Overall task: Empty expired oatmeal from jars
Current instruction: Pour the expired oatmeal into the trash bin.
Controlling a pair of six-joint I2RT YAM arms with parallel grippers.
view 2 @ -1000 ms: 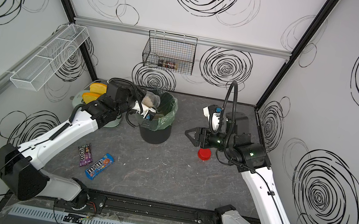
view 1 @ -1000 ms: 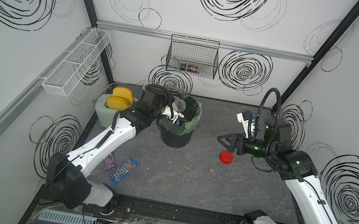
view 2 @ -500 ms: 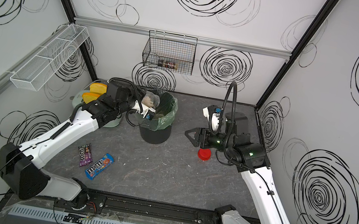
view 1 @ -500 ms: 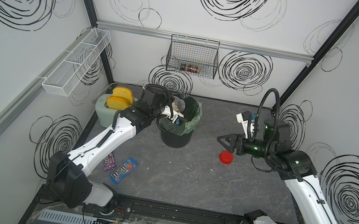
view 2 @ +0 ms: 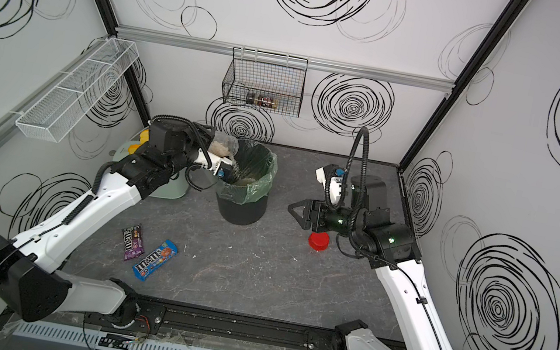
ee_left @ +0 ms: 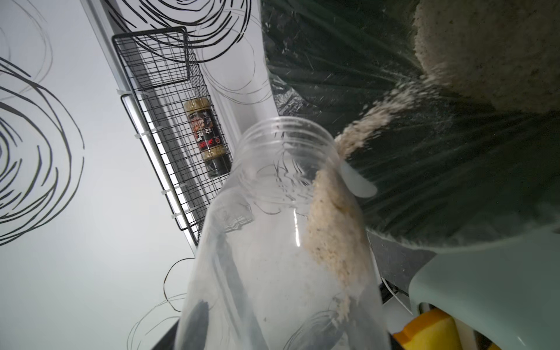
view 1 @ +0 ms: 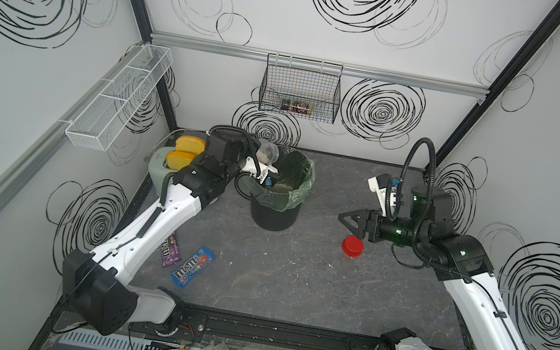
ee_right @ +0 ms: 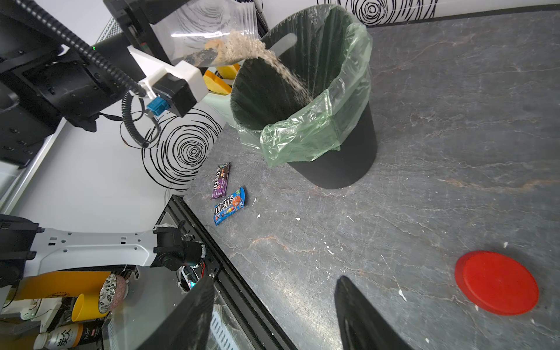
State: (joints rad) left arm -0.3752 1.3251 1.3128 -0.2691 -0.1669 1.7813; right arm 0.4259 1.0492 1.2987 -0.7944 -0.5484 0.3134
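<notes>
Both top views: jar (view 1: 268, 151) clamped between the fingers of the left gripper (view 1: 261, 154), tipped mouth-first over the bin (view 1: 271, 217) just past the fingertips. Oatmeal (view 2: 219, 150) low in the jar, more heaped in the bin. Right gripper (view 1: 345, 218) spread wide, holding nothing; lid (view 1: 352, 245) lying near its fingers, untouched.

Left wrist: jar (ee_left: 272, 257) filling the gap between the fingers, oatmeal (ee_left: 333, 236) banked along one wall, pouring off the rim onto the pile in the bin ahead.

Right wrist: fingers (ee_right: 188, 318) wide apart and empty; lid (ee_right: 497, 281) just outside one finger, clear of it; bin (ee_right: 333, 163), jar and falling oatmeal well ahead of the tips.
</notes>
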